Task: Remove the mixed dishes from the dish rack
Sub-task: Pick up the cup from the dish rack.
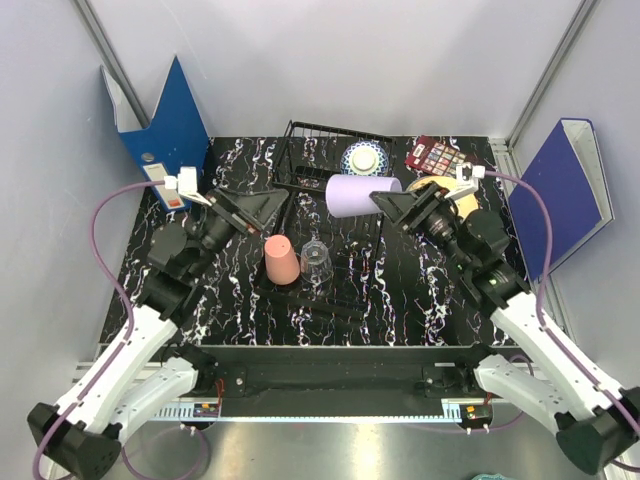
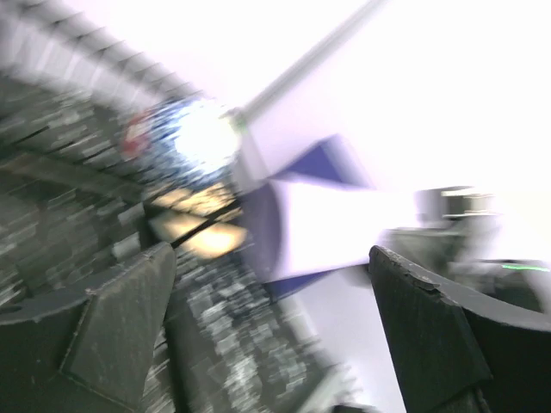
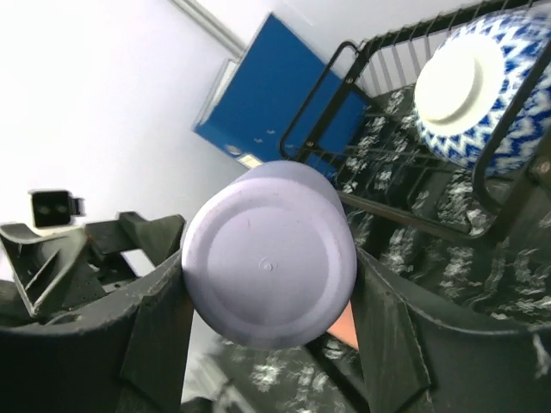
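Note:
The black wire dish rack (image 1: 300,135) lies in the middle of the table. My right gripper (image 1: 385,200) is shut on the lavender cup (image 1: 358,193) and holds it on its side above the rack; its base fills the right wrist view (image 3: 269,262) between my fingers (image 3: 392,335). The blue-and-white bowl (image 1: 363,157) sits upside down in the rack's far part (image 3: 469,86). A salmon-pink cup (image 1: 281,259) and a clear glass (image 1: 316,262) stand upside down in the rack's flat part. The cream orange-patterned plate (image 1: 452,196) shows partly under my right arm. My left gripper (image 1: 250,205) is open and empty. No white plate shows.
A dark red palette (image 1: 435,155) lies at the back right. Blue binders stand at the left (image 1: 165,120) and the right (image 1: 560,190). Grey walls close in the table. The left wrist view is motion-blurred.

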Robot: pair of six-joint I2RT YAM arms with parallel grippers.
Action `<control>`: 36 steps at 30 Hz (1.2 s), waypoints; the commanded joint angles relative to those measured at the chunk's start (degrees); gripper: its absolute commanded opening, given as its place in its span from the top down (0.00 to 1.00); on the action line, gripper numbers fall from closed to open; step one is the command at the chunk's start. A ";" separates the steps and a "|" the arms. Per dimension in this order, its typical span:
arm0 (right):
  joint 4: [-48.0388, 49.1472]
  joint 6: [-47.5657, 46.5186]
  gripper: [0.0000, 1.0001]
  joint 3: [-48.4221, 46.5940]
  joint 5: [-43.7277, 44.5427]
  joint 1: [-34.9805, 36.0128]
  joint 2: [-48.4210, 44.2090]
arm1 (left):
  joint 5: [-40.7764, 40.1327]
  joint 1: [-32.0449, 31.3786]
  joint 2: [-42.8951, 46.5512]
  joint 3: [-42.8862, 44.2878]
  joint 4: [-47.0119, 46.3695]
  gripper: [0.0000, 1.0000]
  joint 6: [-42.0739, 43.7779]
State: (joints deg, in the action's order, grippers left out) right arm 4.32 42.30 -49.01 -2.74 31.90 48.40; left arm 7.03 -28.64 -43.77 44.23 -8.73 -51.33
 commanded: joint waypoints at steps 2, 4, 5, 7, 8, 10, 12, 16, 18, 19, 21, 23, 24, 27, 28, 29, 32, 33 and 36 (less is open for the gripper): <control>29.40 18.77 1.00 3.84 -18.17 -4.04 3.79 | 16.61 3.42 -4.56 -3.62 -30.28 0.03 -15.72; 32.41 20.44 1.00 3.49 -20.54 -3.95 5.38 | 19.07 3.33 -7.02 -3.53 -32.74 0.03 -17.22; 33.90 20.62 1.00 2.79 -21.24 -3.95 6.87 | 19.69 3.24 -8.42 -4.23 -34.23 0.03 -17.92; 36.53 21.58 1.00 2.43 -22.57 -3.86 8.11 | 20.39 3.33 -9.40 -5.11 -38.28 0.04 -20.21; 37.16 21.85 1.00 2.43 -22.66 -3.95 8.98 | 20.66 3.33 -10.01 -5.38 -38.90 0.04 -20.65; 37.43 21.94 1.00 2.17 -23.27 -3.95 9.69 | 21.27 3.33 -10.63 -5.20 -39.26 0.04 -20.74; 37.61 22.21 1.00 1.64 -24.15 -3.95 11.09 | 21.62 3.16 -11.16 -5.03 -40.13 0.04 -20.91; 38.22 22.73 1.00 1.46 -24.94 -3.86 13.20 | 22.15 2.72 -11.51 -4.59 -40.93 0.05 -20.92; 38.22 22.73 1.00 1.64 -25.03 -3.86 14.35 | 22.59 2.19 -11.78 -4.06 -40.84 0.05 -20.39; 38.22 22.73 1.00 1.64 -25.03 -3.78 14.70 | 22.68 1.93 -11.95 -3.97 -40.84 0.07 -20.39; 38.14 22.82 1.00 1.73 -25.47 -3.60 15.93 | 22.68 1.22 -12.04 -3.71 -40.84 0.10 -19.95; 38.31 23.09 1.00 1.55 -25.82 -3.25 17.24 | 22.94 0.52 -12.39 -3.54 -40.75 0.20 -19.60; 38.31 23.00 1.00 1.64 -26.00 -3.16 17.60 | 23.03 0.34 -12.57 -3.53 -40.75 0.24 -19.51; 37.96 22.74 1.00 1.38 -26.61 -2.81 18.31 | 23.38 -0.10 -12.92 -3.36 -39.35 0.44 -18.90; 37.18 22.47 1.00 1.29 -26.70 -2.81 18.31 | 23.38 -0.18 -12.92 -3.10 -37.87 0.51 -18.37; 36.47 22.12 1.00 1.12 -26.79 -2.81 18.13 | 23.30 -0.27 -12.66 -1.53 -35.15 0.61 -15.76; 32.87 19.84 1.00 1.03 -26.61 -2.81 16.12 | 19.54 -0.27 -10.30 1.99 -19.78 1.00 -8.91; 30.95 18.70 0.94 0.85 -25.57 -2.81 15.24 | 18.21 -0.27 -9.41 2.87 -12.44 1.00 -6.96; 21.55 12.64 0.49 0.67 -21.54 -2.72 10.76 | 9.96 -0.01 -5.63 7.44 2.76 1.00 1.39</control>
State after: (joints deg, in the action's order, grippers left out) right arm 35.09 64.66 -45.78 -27.97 28.62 65.23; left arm 27.29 -28.93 -54.30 44.36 -27.40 -63.66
